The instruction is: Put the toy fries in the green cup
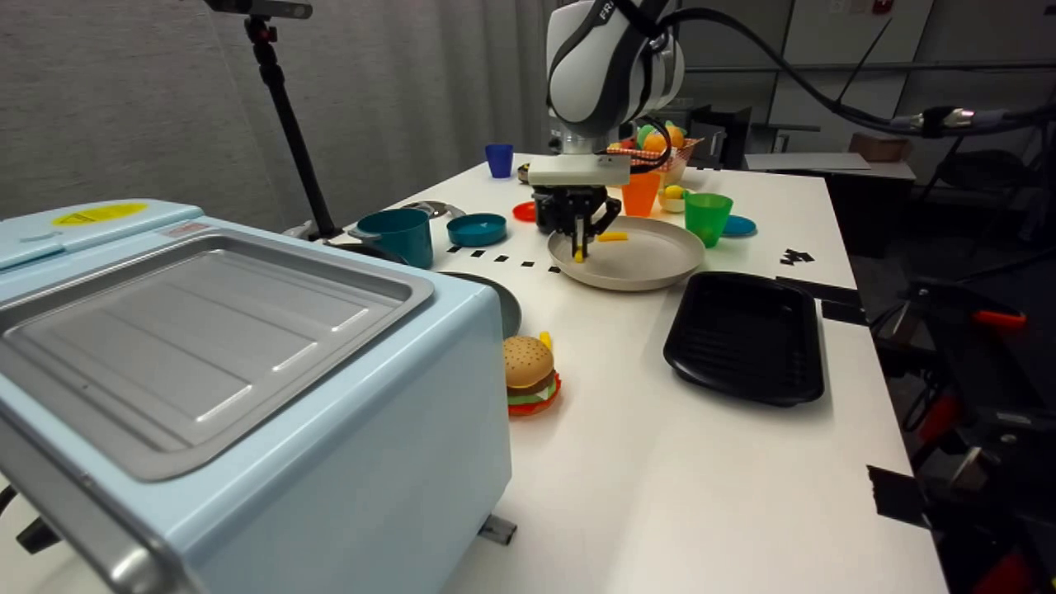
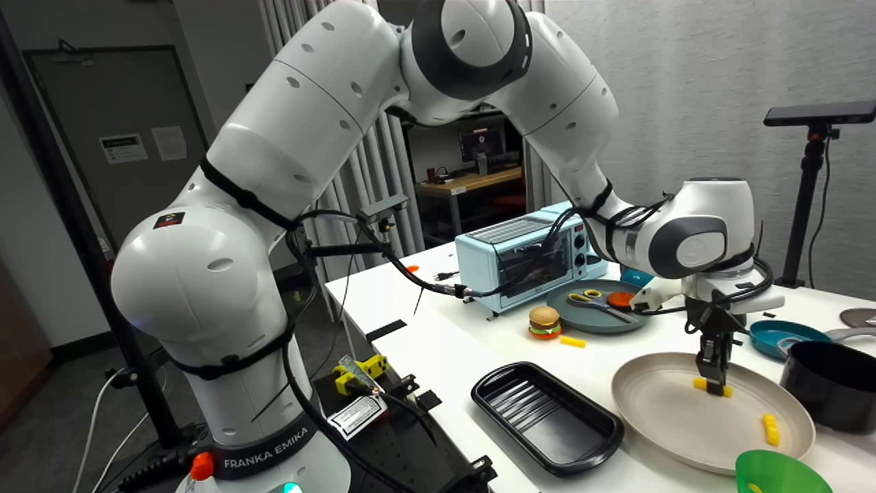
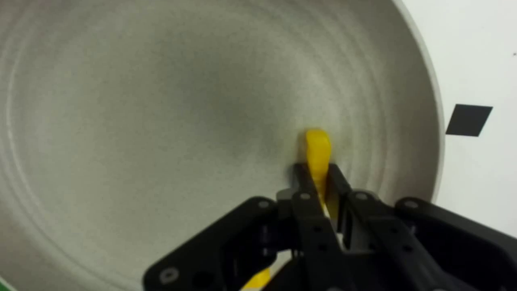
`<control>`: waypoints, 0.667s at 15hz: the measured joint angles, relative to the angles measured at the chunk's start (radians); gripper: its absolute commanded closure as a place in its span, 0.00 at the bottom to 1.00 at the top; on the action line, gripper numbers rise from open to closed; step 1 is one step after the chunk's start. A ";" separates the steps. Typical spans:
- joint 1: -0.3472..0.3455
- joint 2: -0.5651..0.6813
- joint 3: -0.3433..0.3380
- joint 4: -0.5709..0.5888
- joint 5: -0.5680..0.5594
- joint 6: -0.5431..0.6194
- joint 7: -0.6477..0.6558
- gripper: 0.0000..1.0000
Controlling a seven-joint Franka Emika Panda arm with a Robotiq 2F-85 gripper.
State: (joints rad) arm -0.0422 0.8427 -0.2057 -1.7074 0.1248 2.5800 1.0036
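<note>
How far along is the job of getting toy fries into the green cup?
Looks partly done: a yellow bit shows in the green cup, probably one fry.
In hand: the gripper is closed on a yellow fry at the plate.
Left: getting that fry into the cup; then perhaps the loose fry on the plate and the table fry beside the toy burger.

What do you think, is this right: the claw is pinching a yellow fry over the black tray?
Only the place is wrong: the claw is pinching a yellow fry over the beige plate, as the wrist view shows.
</note>
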 measured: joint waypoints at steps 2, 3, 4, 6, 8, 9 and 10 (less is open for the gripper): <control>0.000 -0.001 -0.002 0.000 0.000 0.006 0.000 0.97; 0.000 -0.003 -0.004 -0.001 -0.001 0.012 0.000 0.97; 0.001 -0.007 -0.009 -0.003 -0.006 0.018 -0.001 0.97; 0.004 -0.022 -0.026 -0.014 -0.014 0.028 -0.011 0.97; 0.004 -0.050 -0.045 -0.039 -0.019 0.031 -0.030 0.97; 0.003 -0.067 -0.055 -0.056 -0.020 0.031 -0.041 0.97; 0.003 -0.086 -0.066 -0.075 -0.022 0.032 -0.055 0.97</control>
State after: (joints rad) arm -0.0388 0.7571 -0.2715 -1.7826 0.1025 2.6117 0.9491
